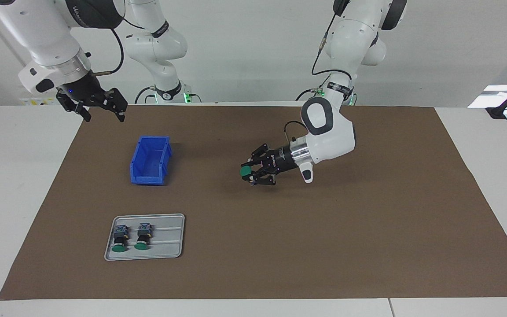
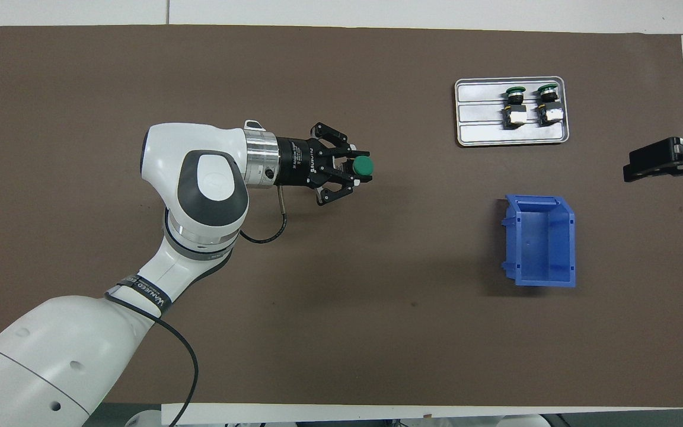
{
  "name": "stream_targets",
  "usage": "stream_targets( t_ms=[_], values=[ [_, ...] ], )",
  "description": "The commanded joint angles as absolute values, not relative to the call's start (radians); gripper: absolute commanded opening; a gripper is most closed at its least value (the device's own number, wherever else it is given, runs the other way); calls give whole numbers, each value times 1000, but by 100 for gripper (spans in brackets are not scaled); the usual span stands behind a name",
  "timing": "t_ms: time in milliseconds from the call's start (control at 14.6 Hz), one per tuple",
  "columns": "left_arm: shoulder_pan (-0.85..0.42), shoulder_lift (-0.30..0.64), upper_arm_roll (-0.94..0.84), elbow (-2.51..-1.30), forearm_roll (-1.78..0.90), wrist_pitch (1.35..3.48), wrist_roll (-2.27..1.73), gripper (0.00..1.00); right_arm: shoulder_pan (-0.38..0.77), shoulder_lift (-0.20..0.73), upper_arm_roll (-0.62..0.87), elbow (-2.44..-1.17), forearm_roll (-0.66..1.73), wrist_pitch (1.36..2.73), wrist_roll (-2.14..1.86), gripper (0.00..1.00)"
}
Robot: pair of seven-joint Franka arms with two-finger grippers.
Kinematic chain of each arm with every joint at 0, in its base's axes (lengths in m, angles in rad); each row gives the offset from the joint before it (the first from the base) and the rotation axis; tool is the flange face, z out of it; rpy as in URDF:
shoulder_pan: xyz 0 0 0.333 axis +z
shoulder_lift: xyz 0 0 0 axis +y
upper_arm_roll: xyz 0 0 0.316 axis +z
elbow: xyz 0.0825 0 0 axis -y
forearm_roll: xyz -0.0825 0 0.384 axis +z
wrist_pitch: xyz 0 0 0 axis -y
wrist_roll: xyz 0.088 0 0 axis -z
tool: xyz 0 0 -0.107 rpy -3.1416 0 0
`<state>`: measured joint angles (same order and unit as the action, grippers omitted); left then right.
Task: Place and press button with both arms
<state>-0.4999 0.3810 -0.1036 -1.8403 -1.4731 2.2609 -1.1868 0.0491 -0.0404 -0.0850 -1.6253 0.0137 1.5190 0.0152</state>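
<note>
You are in the carrying step: your left gripper (image 1: 253, 172) is clamped on a button (image 1: 246, 171), green cap pointing toward the right arm's end of the table, up over the bare middle of the brown mat (image 1: 368, 229). Two more buttons (image 1: 130, 237) lie in the grey tray (image 1: 165, 248), which sits farther from the robots than the blue bin (image 1: 150, 159). Your right gripper (image 1: 99, 105) waits with its jaws spread, empty, over the mat's edge. Next, I judge, you need to set the button down steady, then bring the right arm in to press its cap.
</note>
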Motion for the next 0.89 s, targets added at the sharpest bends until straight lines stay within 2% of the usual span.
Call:
stream_targets(
  t_ms=[0,343,685,822],
  values=[
    [-444,391,-109,-1858,-1578,2162,-1123,0,38,-60,-74,-1646,2,1514,-8,99],
    [-402,454,-109,-1879,-1700,1979,-875,0,38,-60,-74,-1646,2,1514,-6,99],
    [-407,457,-109,-1925,-1707,2034,-816,0,38,-60,-74,-1646,2,1514,-6,99],
    [-407,489,-109,-1927,-1749,2026,-784,0,38,-60,-74,-1646,2,1514,-8,99]
  ],
)
